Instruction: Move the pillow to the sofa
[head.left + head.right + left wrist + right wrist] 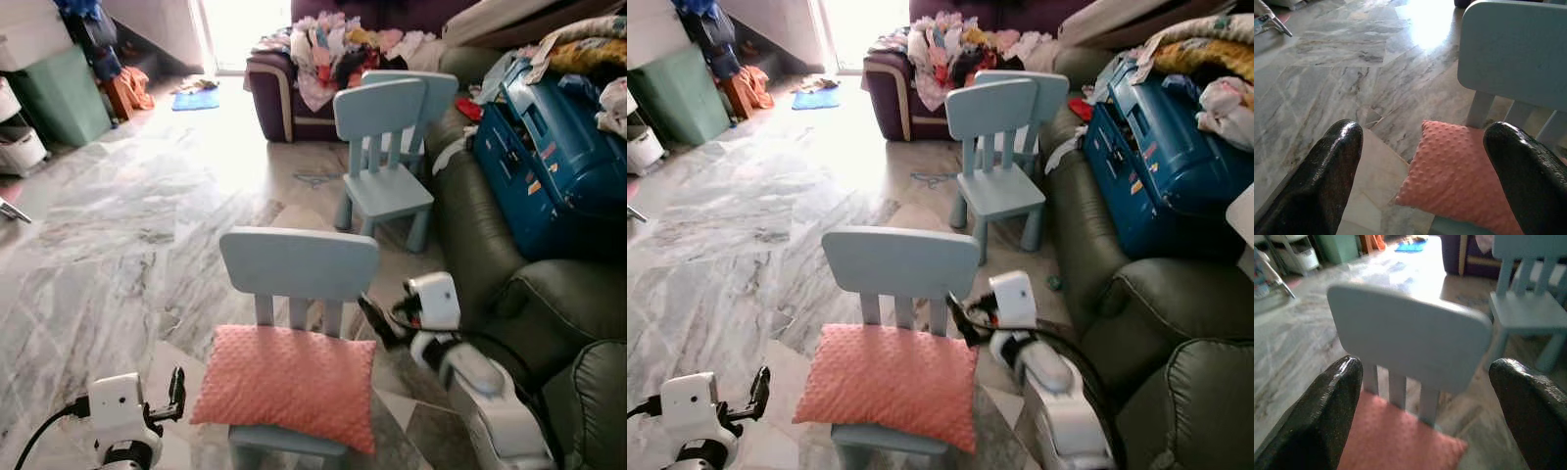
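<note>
A salmon-pink dotted pillow (289, 382) lies flat on the seat of a small light-blue chair (299, 262) right in front of me. My left gripper (176, 390) hovers low, just left of the pillow's left edge. In the left wrist view the left gripper (1425, 131) is open, with the pillow (1459, 181) ahead between its fingers. My right gripper (378, 321) sits at the chair's right side, level with the backrest, and points at it. The right wrist view shows this gripper (1427, 366) open, facing the backrest (1410, 338) above the pillow (1396, 440).
A dark green sofa (470, 245) runs along the right, with a blue case (549, 166) and clothes on it. A second light-blue chair (387, 147) stands ahead. A purple sofa (269, 88) piled with laundry is at the back. Marble floor (118, 235) spreads to the left.
</note>
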Robot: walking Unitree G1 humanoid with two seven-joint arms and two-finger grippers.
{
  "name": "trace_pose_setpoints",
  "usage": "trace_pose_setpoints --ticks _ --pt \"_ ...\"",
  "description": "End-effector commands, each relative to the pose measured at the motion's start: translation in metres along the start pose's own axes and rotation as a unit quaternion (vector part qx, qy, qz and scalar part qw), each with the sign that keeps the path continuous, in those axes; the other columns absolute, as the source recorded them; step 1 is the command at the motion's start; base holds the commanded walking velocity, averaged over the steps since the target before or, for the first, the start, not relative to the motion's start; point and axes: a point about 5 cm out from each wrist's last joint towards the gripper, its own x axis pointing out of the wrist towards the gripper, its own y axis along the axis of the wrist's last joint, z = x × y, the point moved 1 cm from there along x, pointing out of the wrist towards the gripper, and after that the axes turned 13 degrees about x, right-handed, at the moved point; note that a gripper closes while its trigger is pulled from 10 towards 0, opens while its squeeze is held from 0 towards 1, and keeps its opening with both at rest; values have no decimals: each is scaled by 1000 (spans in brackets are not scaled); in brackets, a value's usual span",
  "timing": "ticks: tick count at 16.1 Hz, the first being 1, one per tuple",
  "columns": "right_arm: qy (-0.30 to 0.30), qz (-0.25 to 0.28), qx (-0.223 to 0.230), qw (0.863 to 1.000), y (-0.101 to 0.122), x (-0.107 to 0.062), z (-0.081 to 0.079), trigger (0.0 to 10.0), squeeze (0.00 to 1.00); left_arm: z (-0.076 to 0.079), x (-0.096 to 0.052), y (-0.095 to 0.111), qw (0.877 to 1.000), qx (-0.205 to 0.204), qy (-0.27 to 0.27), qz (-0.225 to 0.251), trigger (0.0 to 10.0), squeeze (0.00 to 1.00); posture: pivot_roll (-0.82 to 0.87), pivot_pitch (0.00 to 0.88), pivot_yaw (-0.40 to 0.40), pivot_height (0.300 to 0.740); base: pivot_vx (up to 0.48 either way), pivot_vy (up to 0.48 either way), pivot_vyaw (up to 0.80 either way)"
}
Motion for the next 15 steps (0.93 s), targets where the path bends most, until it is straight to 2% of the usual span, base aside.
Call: trace_pose_setpoints --ticks 1,12,15 --pt "9 10 -4 1000 8 -1 -3 10000 0 -1 -2 3 1000 7 0 4 10000 0 -122 97 40 740 0 0 0" --pt "15 3 -15 1000 12 -2 -6 10000 0 4 -2 3 1000 5 -3 0 10000 0 -129 102 34 740 0 0 0" --pt "17 3 -16 1000 12 -2 -7 10000 0 4 -1 3 1000 6 -3 0 10000 0 -129 101 34 710 0 0 0"
